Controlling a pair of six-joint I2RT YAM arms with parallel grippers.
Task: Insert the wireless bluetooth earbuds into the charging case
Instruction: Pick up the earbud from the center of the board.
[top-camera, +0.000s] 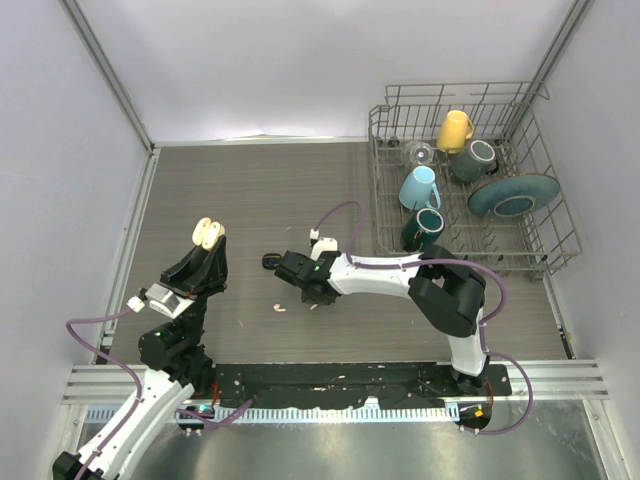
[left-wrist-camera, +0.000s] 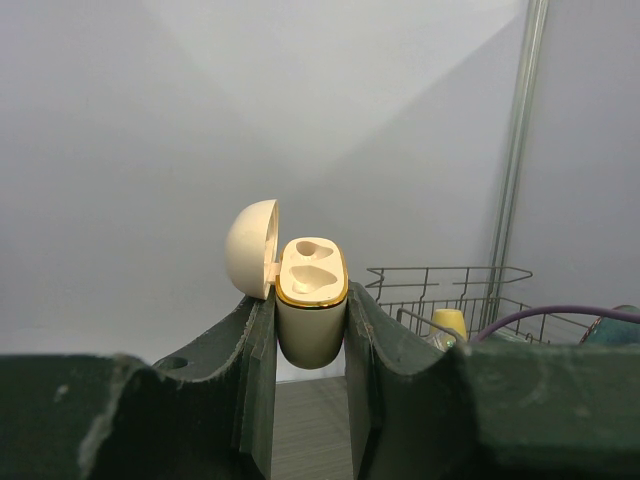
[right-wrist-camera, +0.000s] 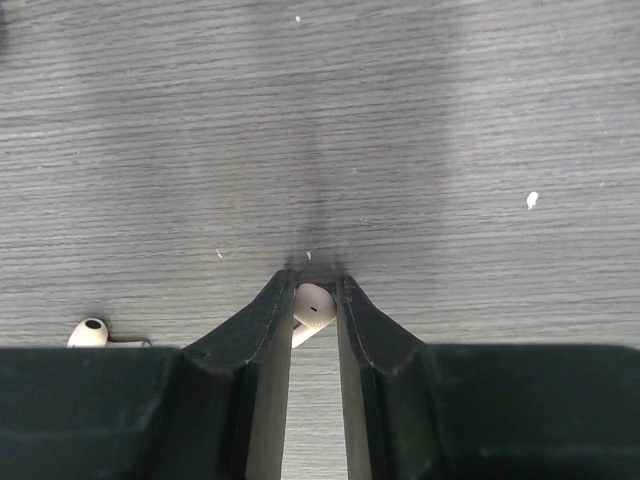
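L fingers (left-wrist-camera: 255, 350) clamp cream case (left-wrist-camera: 312, 320) upright, off the tabletop, lid flipped open, both sockets empty. R fingers (right-wrist-camera: 262, 340) pinch a cream-white bud (right-wrist-camera: 314, 303) at tabletop (right-wrist-camera: 450, 120). 2nd bud (right-wrist-camera: 88, 332) lies loose nearby.

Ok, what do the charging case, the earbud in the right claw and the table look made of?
The charging case: cream, smooth, softly glossy, likely moulded plastic. A gold-coloured rim rings its opening; I cannot tell whether that is metal or paint.
The earbud in the right claw: white with a shiny highlight, likely hard plastic.
The table: grey, matt, with printed-looking wood grain, probably laminate.
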